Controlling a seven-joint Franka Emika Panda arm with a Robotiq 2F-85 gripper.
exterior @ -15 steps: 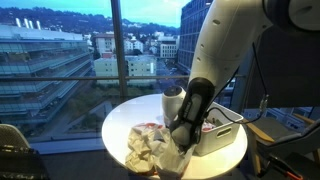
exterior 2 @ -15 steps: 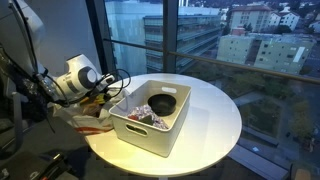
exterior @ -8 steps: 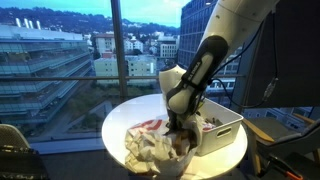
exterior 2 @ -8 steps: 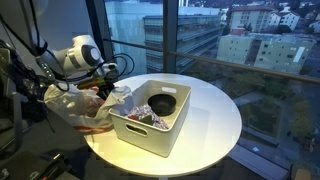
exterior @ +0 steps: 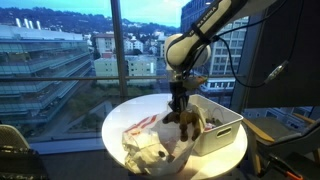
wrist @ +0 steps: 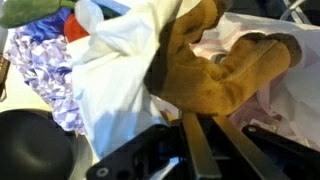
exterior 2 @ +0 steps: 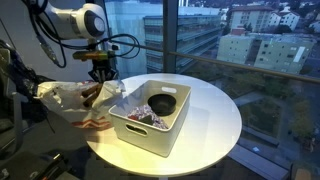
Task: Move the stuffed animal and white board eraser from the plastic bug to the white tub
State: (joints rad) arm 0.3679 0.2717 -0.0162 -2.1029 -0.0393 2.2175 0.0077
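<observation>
The stuffed animal (exterior: 186, 118) hangs at the centre of the frame, above the plastic bag (exterior: 148, 150) and just beside the white tub (exterior: 222, 135). The fingers (wrist: 197, 150) are clamped on it. I judge this is the transfer step; next it should be carried over the tub and released.

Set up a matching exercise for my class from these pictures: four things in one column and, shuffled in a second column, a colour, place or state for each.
Things:
1. toy
2. bowl
3. bag
4. table

Descriptions:
a. round and white
b. black, inside the tub
c. tan, held up by the fingers
d. crumpled on the table beside the tub

Pairs: 1-c, 2-b, 3-d, 4-a.
</observation>
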